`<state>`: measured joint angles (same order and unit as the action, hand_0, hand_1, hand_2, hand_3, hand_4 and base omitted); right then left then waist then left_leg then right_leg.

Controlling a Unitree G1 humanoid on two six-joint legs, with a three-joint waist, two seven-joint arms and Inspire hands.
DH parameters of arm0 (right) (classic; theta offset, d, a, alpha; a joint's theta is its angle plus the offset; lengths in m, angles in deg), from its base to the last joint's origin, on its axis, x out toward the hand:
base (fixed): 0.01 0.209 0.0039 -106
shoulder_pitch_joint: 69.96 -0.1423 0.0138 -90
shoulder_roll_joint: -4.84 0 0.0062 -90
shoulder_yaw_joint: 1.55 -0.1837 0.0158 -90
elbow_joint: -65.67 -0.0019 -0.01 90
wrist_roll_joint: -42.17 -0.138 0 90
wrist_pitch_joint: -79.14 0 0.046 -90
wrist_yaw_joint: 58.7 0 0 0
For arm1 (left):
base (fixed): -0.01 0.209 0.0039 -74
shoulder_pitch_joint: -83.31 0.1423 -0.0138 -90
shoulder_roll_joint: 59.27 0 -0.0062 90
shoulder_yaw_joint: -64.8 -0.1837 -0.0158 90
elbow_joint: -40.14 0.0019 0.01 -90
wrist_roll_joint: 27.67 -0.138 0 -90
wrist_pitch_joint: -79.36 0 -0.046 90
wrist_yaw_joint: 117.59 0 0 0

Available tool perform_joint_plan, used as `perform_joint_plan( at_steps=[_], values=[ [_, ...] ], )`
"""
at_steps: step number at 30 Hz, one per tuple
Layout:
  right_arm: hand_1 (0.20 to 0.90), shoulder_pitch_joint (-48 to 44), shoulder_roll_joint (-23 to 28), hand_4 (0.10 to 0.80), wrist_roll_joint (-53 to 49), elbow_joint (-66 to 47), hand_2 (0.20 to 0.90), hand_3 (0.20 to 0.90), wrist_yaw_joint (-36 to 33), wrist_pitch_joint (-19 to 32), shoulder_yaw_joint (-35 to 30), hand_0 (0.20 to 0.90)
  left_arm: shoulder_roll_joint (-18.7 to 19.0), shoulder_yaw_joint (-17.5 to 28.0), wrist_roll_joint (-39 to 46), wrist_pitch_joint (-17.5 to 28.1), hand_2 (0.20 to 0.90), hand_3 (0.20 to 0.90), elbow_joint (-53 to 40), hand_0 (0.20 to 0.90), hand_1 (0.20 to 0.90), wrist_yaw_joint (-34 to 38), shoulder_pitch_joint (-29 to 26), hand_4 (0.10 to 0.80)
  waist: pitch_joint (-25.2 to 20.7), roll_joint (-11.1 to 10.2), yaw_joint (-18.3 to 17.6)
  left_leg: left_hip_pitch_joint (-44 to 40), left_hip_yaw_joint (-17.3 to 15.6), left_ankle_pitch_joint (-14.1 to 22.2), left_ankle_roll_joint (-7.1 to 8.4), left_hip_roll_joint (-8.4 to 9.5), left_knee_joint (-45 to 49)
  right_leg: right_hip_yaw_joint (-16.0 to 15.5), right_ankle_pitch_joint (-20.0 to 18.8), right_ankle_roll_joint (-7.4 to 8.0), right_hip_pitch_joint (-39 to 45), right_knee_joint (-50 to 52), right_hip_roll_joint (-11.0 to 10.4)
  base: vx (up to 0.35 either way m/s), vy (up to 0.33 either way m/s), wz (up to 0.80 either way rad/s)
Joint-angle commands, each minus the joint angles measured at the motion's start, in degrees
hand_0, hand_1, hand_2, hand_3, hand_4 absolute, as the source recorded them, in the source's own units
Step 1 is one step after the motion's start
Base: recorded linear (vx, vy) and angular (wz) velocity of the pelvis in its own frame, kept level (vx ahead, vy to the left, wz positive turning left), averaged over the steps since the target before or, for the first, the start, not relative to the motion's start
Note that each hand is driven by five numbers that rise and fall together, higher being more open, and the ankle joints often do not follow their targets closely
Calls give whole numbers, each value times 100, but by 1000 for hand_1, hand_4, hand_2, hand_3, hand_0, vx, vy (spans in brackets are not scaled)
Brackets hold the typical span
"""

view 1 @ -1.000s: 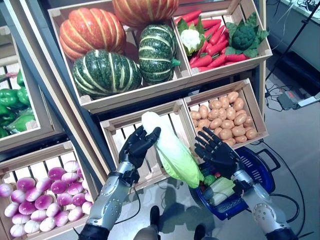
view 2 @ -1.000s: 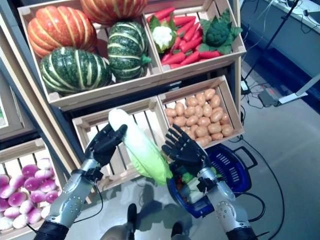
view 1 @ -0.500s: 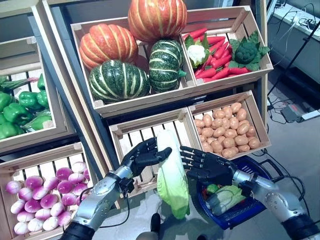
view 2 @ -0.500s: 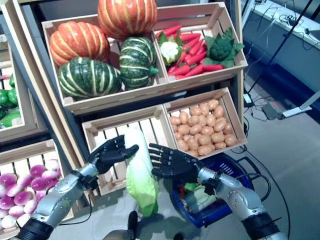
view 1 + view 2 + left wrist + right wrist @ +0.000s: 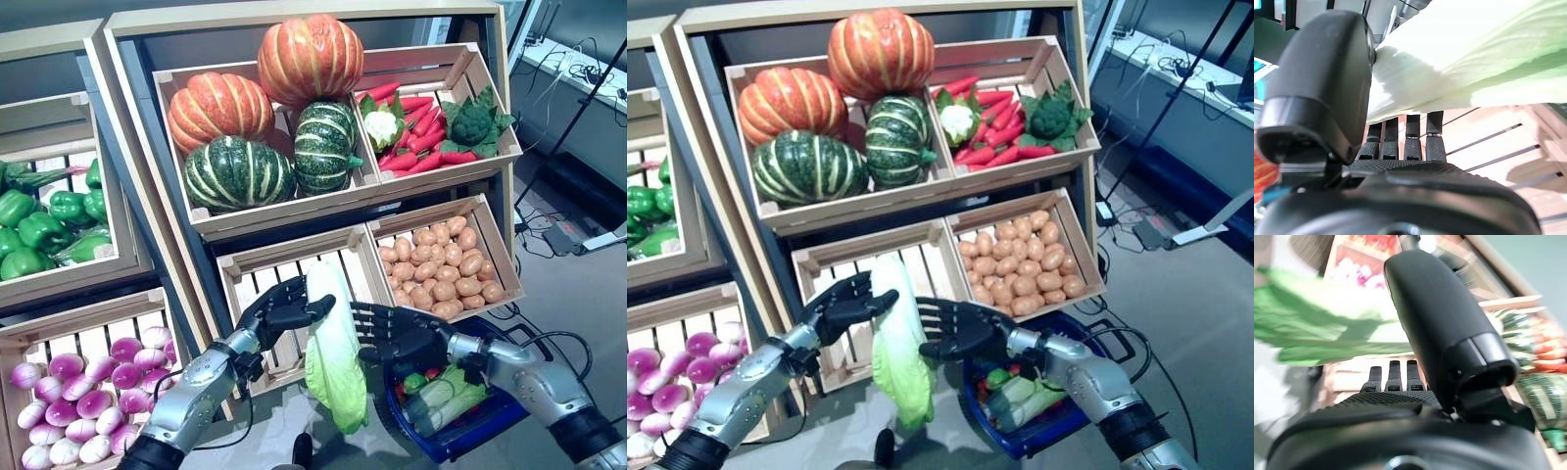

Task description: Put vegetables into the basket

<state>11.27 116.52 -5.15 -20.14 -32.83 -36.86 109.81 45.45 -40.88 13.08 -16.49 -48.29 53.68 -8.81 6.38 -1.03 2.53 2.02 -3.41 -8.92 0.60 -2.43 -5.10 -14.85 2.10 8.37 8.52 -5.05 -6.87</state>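
While my left hand pinches the pale top of the cabbage, thumb & fingers curled round it, the head views show it hanging leaf-end down in front of the empty slatted crate, just left of the blue basket, which already holds greens. My right hand is spread flat w/ straight fingers against the cabbage's other side. Left wrist view: thumb on the white stalk, fingers under it. Right wrist view: straight fingers beside green leaf.
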Motion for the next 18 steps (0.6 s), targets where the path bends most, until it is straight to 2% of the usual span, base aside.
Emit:
perform_joint_plan(
  at_steps=[1, 12, 15, 18],
  values=[
    [900, -165, -290, 800, -43, -196, 900, 900, -588, 99, 88, 900, -162, 194, 192, 750, 300, 300, -304, 300, 300, 67, -781, 400, -357, -223, 33, -503, -27, 832, 260, -112, 10, 92, -550, 100, -287, 22, -450, -38, 19, -1],
    [900, 153, -695, 800, -18, -5, 900, 900, -2281, 222, -294, 900, -255, 286, 105, 744, 300, 300, -422, 300, 300, 249, -746, 400, -370, -215, -41, -489, -96, 850, 243, -121, 10, 148, -595, 138, -337, 5, -487, -9, 3, 0],
    [900, 252, -713, 800, -164, -26, 900, 900, -2258, 108, -381, 900, -222, 336, 121, 703, 300, 300, -522, 300, 300, 263, -705, 400, -365, -212, -54, -471, -117, 859, 230, -117, 10, 177, -589, 134, -360, 5, -475, -35, 10, -1],
    [900, 301, -714, 800, -210, -16, 900, 900, -1843, -125, -370, 900, -223, 342, 132, 703, 300, 300, -553, 300, 300, 288, -699, 400, -349, -219, -62, -459, -144, 853, 232, -130, 10, 178, -598, 130, -387, 10, -474, -39, -1, -3]
  ],
)
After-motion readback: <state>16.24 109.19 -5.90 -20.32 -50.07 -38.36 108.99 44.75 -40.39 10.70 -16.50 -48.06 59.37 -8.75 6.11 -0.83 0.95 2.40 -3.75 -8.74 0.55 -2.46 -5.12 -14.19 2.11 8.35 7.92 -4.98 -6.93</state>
